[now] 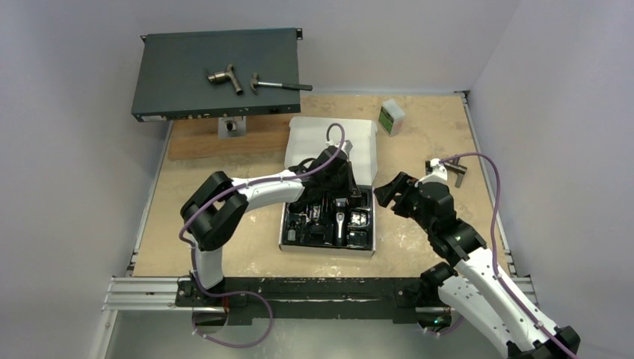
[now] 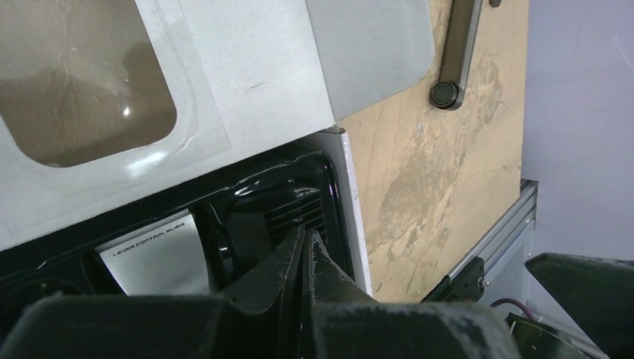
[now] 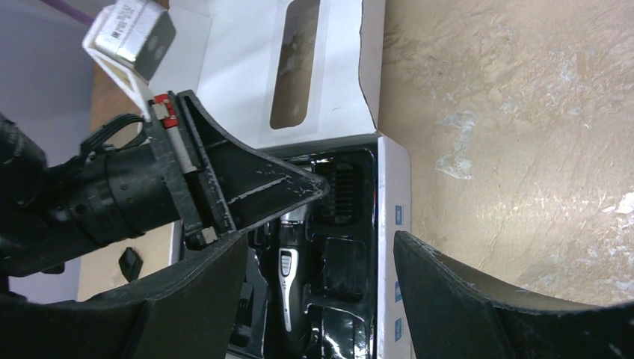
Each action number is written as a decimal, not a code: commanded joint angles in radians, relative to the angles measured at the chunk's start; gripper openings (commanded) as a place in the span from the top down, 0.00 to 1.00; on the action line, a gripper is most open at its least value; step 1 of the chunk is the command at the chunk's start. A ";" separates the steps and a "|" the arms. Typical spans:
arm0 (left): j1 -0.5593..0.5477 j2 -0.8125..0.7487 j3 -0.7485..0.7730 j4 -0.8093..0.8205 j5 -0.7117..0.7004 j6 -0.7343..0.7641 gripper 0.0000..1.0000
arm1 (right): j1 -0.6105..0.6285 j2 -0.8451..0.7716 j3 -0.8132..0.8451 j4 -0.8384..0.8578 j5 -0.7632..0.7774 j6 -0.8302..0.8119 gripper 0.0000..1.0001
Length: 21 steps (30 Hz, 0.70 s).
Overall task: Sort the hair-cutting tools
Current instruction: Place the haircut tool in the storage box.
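Below left gripper (image 2: 306,241) tips: ribbed black comb attachment (image 2: 293,215), seated in far right pocket of black tray (image 2: 224,191). Left jaws clenched, nothing visible between them; contact with comb cannot tell. Clipper (image 3: 288,277) lies lengthwise in tray, just behind left tips toward arm bases, silver face up. More black combs in pockets beside clipper. Right gripper (image 1: 391,192) released, jaws spread wide, empty, hovering just outside right wall of white box (image 3: 390,187); clipper ahead of it, inside box. Lid (image 1: 329,138) folded open beyond left gripper.
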State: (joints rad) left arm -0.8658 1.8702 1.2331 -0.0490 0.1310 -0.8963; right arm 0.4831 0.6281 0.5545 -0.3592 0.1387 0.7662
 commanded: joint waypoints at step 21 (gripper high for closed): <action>-0.006 -0.058 0.045 0.015 0.010 0.039 1.00 | -0.005 -0.019 0.016 0.010 0.011 -0.011 0.28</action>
State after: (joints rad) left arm -0.8665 1.8797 1.2503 -0.0475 0.1375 -0.8925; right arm 0.4831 0.6186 0.5545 -0.3607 0.1390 0.7654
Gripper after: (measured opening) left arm 0.003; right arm 0.714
